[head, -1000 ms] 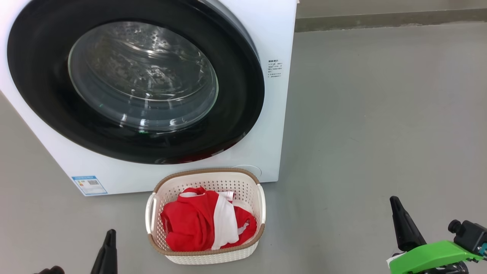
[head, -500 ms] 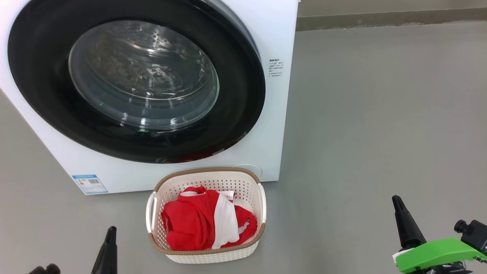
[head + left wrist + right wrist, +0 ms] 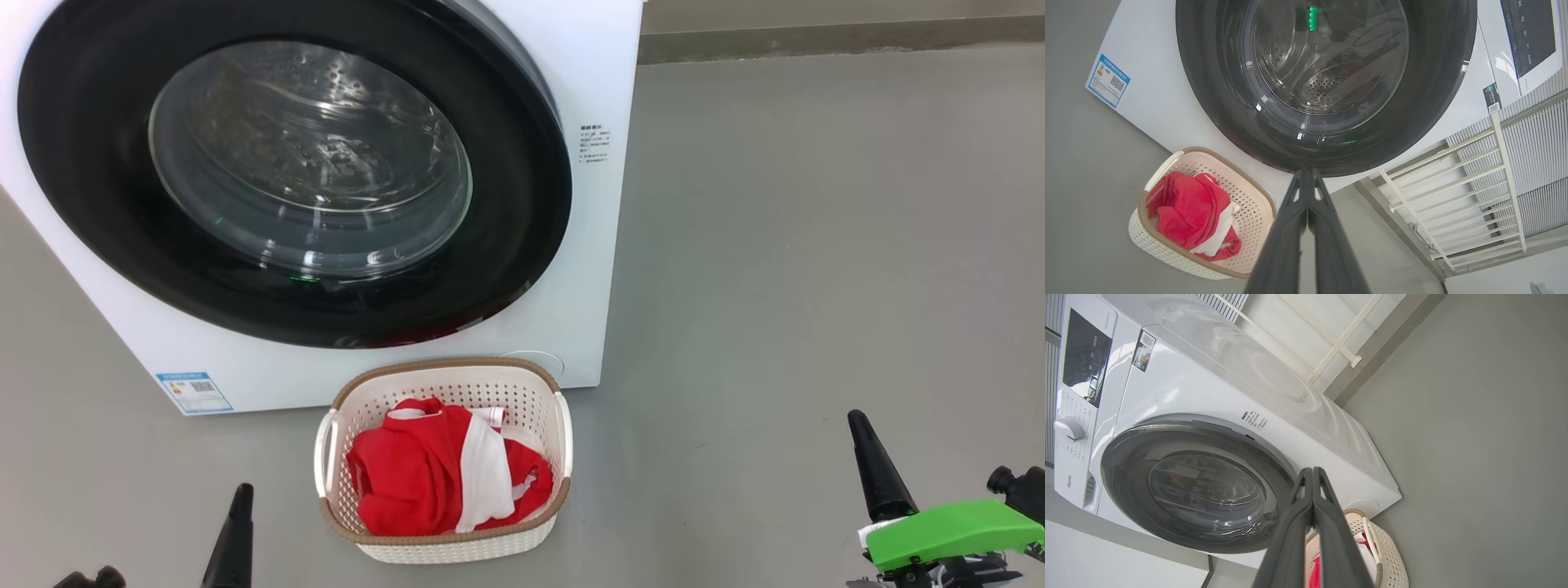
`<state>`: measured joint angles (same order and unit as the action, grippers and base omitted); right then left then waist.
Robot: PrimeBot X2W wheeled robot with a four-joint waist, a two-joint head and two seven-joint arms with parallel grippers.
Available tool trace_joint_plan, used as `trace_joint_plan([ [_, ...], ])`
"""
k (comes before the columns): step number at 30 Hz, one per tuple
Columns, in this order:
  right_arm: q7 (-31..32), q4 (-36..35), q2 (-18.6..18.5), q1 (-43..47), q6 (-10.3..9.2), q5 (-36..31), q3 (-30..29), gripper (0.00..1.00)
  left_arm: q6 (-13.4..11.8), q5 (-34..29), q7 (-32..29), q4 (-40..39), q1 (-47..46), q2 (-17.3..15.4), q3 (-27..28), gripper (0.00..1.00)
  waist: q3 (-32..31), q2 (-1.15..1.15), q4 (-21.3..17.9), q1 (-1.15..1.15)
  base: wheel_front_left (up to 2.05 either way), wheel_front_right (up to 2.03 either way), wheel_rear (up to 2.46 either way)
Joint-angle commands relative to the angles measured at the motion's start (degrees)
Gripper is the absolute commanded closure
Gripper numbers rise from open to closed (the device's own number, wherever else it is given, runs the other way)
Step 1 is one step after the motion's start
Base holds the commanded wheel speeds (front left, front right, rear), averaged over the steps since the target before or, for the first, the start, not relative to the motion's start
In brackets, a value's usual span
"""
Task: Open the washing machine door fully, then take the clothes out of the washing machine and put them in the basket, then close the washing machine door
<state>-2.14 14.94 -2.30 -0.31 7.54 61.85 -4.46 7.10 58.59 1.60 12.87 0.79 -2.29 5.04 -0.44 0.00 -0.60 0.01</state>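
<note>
The white washing machine (image 3: 588, 73) stands at the upper left of the head view. Its washing machine door (image 3: 294, 175), black-rimmed with a clear glass bowl, lies closed against the front; through the glass I see bare steel drum. In front of it on the floor sits the cream basket (image 3: 445, 551) holding the red and white clothes (image 3: 416, 482). My left gripper (image 3: 239, 500) is shut at the lower left, apart from the basket. My right gripper (image 3: 859, 425) is shut at the lower right, holding nothing. The wrist views show the door (image 3: 1327, 81) (image 3: 1200, 490) closed and both pairs of fingers pressed together.
Grey floor (image 3: 816, 245) stretches to the right of the machine up to a wall base. A white metal rack (image 3: 1453, 183) stands beside the machine. A blue label (image 3: 194, 392) is stuck low on the machine's front.
Both grippers have stayed almost in place, their tips slightly higher in the head view, the right one also drifting right. Door, basket and clothes have stayed in place.
</note>
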Motion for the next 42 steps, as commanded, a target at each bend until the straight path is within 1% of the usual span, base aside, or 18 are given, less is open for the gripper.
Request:
trace_joint_plan([
  [1,0.5,-1.3,-0.7,-2.9,-0.03,1.9,0.4,1.0,0.2,1.9,-0.4,-1.1,-3.1,-0.6,1.0,1.0,0.0,0.0,0.0,0.0,0.0,0.0,0.0],
  [42,7.3,-1.0,-0.7,-5.4,-0.05,26.2,-1.6,1.0,0.4,28.9,-7.0,0.8,-6.4,-0.6,1.4,1.0,0.5,0.0,0.5,0.0,0.0,0.0,0.0],
])
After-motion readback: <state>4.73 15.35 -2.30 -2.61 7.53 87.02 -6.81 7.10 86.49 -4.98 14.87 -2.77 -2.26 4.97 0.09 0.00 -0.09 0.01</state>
